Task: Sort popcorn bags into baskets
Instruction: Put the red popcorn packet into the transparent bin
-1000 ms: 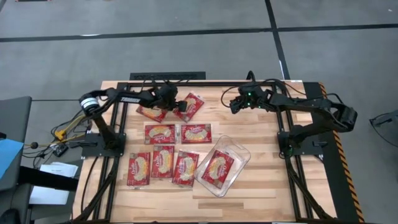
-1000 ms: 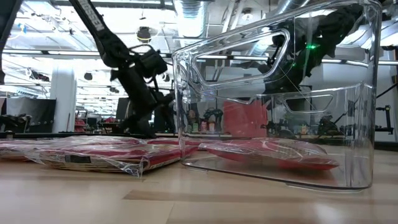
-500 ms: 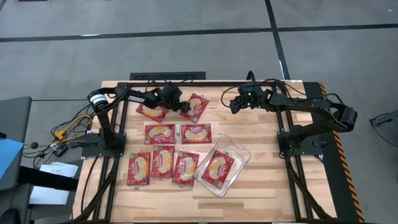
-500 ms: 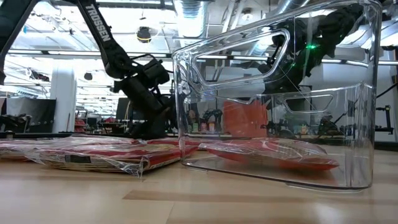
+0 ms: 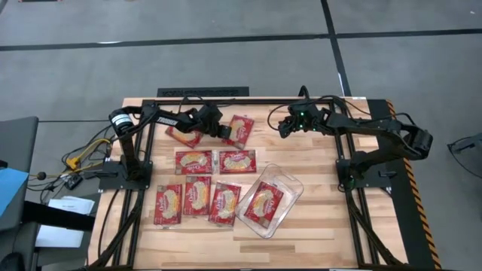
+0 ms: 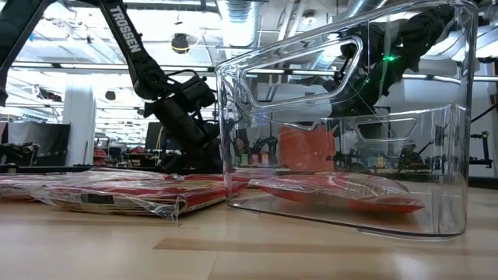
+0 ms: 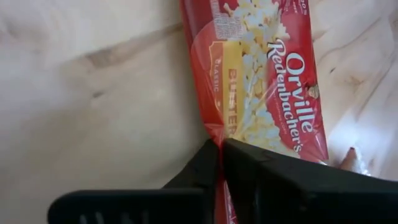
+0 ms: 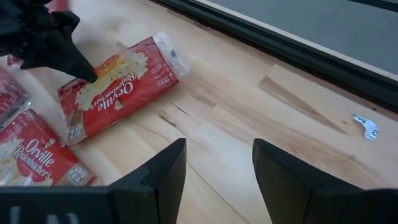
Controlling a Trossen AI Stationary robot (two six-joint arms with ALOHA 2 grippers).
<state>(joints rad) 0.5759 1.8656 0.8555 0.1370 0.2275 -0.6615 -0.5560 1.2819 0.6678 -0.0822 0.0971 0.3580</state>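
Note:
Several red popcorn bags lie flat on the wooden table. One of them (image 5: 239, 129) lies at the far middle, and my left gripper (image 5: 224, 132) is shut on its edge. The same bag (image 8: 118, 78) shows in the right wrist view with my left gripper's fingers (image 8: 87, 71) on it. My right gripper (image 5: 282, 129) hangs open above the bare table to the right of that bag, holding nothing. The clear basket (image 5: 292, 183) stands at the near right with one bag (image 5: 263, 202) lying inside it. My left gripper pinches the bag's long edge (image 7: 210, 127) between its two shut fingers. The fingers slant down onto it from the table's left side and lie across that edge. The bag lies flat on the table.
Another bag (image 5: 184, 136) lies beside my left arm. Two bags (image 5: 193, 160) (image 5: 237, 160) lie in a middle row and three (image 5: 197, 199) in a near row left of the basket. Bare wood lies between the held bag and my right gripper.
My left gripper has gone down and toward the table's right edge, to the far-middle bag, and has shut on its edge. My right gripper has kept still.

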